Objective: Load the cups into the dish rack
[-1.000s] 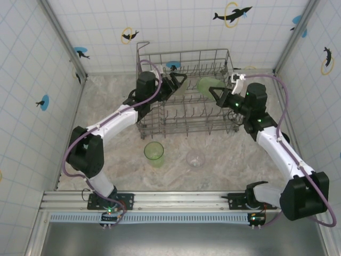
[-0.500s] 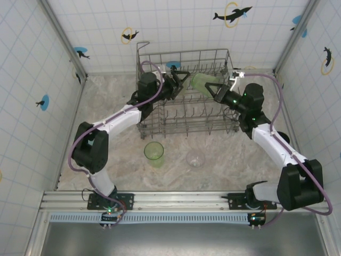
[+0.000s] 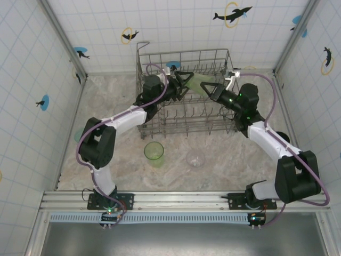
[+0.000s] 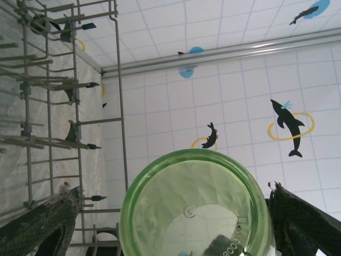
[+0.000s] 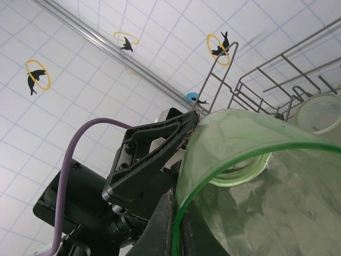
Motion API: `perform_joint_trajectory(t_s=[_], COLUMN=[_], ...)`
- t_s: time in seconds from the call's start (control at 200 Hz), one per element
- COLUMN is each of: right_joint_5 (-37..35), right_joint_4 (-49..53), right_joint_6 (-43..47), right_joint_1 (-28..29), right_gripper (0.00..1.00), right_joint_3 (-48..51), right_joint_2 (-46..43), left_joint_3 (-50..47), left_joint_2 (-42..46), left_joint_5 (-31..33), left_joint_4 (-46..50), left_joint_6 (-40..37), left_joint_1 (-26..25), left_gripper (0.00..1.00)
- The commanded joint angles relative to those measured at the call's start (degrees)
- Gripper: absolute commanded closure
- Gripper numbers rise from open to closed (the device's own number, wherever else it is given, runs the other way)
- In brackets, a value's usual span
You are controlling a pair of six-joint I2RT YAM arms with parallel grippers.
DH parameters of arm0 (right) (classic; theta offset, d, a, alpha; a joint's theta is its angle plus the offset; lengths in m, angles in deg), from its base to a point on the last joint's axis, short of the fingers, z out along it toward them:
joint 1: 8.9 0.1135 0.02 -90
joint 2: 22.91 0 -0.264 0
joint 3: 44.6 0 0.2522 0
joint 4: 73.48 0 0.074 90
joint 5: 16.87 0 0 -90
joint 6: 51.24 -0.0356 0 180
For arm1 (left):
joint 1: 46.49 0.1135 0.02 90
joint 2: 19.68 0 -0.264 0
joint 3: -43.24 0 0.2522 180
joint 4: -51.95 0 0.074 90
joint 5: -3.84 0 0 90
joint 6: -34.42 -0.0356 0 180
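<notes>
A pale green cup (image 3: pixel 198 85) hangs on its side above the dish rack (image 3: pixel 184 120), held between both arms. My right gripper (image 3: pixel 212 92) is shut on its rim (image 5: pixel 234 160), one finger inside and one outside. My left gripper (image 3: pixel 184 81) is open, with its fingers (image 4: pixel 40 229) either side of the cup's base (image 4: pixel 194 202). On the table in front of the rack stand a translucent green cup (image 3: pixel 154 151) and a clear cup (image 3: pixel 195 158). Another pale cup (image 5: pixel 319 111) sits among the rack's wires.
The rack's tall grid sides (image 3: pixel 184 56) rise close behind the two grippers, near the tiled back wall. Upright tines (image 4: pixel 50 90) stand below the held cup. The left arm's link (image 3: pixel 120 120) crosses the rack's left corner.
My right gripper carried the pale green cup to the left. My left gripper came right to meet it, and its open fingers now flank the cup's base.
</notes>
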Motion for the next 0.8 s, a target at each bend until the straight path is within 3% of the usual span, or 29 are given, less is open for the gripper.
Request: perform_joint_trajectory(t_s=[0.0, 0.095, 0.29, 0.54, 0.596, 0.711, 0.791], right_joint_5=[0.5, 0.8, 1.0, 1.9, 2.3, 3.5, 3.7], right_joint_4=[-6.6, -6.3, -6.2, -5.0, -4.5, -4.7, -4.9], right_joint_6=[-0.7, -0.6, -0.6, 0.2, 0.5, 0.2, 0.1], right_joint_1=[0.7, 0.7, 0.7, 0.7, 0.7, 0.7, 0.8], right_gripper=[1.0, 1.0, 1.0, 1.0, 1.0, 1.0, 1.0], right_joint_3=[-0.6, -1.0, -0.7, -1.5, -1.8, -2.2, -2.1], right_joint_2=[0.5, 0.8, 0.9, 0.8, 0.8, 0.8, 0.7], left_joint_3=[1.6, 0.9, 1.5, 2.0, 2.0, 1.7, 2.0], left_joint_2=[-1.3, -1.1, -1.8, -2.4, -2.4, -2.2, -2.3], left_joint_5=[-2.1, -1.5, -2.2, -3.3, -3.3, -2.9, -2.7], left_joint_4=[-2.6, -3.5, -5.0, -7.8, -8.0, -7.2, -6.8], left_joint_6=[1.3, 1.3, 1.7, 2.1, 2.0, 1.9, 1.6], left_joint_1=[-0.8, -0.8, -1.1, -1.6, -1.6, -1.7, -1.6], left_gripper=[0.1, 0.18, 0.44, 0.85, 0.83, 0.57, 0.52])
